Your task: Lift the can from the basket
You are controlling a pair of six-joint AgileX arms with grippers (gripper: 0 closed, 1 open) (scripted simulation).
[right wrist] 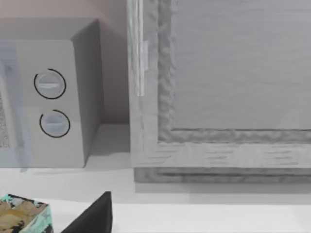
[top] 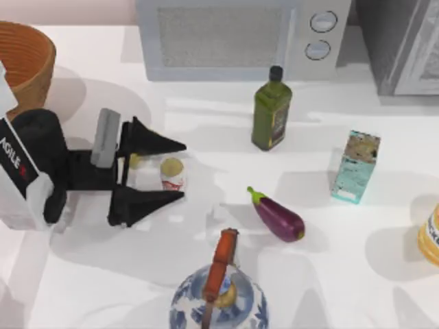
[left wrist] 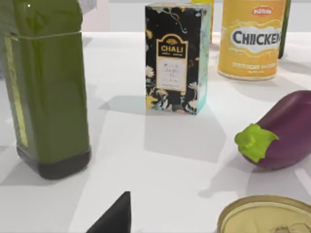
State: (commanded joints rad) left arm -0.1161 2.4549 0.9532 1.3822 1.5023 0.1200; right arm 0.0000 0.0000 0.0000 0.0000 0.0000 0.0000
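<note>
From above, you see one can (top: 172,173) standing on the white table (top: 343,274), not in the basket (top: 27,58). The one basket is at the far left corner and the frame's edge cuts it. Your left gripper (top: 177,171) lies low over the table with its two black fingers (top: 154,142) spread, one on each side of the can; you cannot tell if they touch it. There is also one green bottle (top: 271,110), one eggplant (top: 278,217), one patterned box (top: 355,166), one microwave (top: 240,38), one blue-white teapot (top: 219,295) cut at the bottom edge, and one yellow container (top: 431,236) cut at the right edge.

In the left wrist view, you see the can (left wrist: 269,216) close up, only the pale top with its rim, cut by the frame. One dark fingertip (left wrist: 116,216) shows beside it. The bottle (left wrist: 46,87) is cut at its upper part, the eggplant (left wrist: 282,131) is partly out of frame, the box (left wrist: 175,58) is whole, and the container (left wrist: 250,39) reads "CHICKEN".

In the right wrist view, you see one black fingertip (right wrist: 92,216), so you cannot tell how the right gripper stands. Two round knobs (right wrist: 50,83) are on the microwave (right wrist: 73,97), a grey cabinet (right wrist: 218,97) is beside it, and one corner of the box (right wrist: 22,216) shows.
</note>
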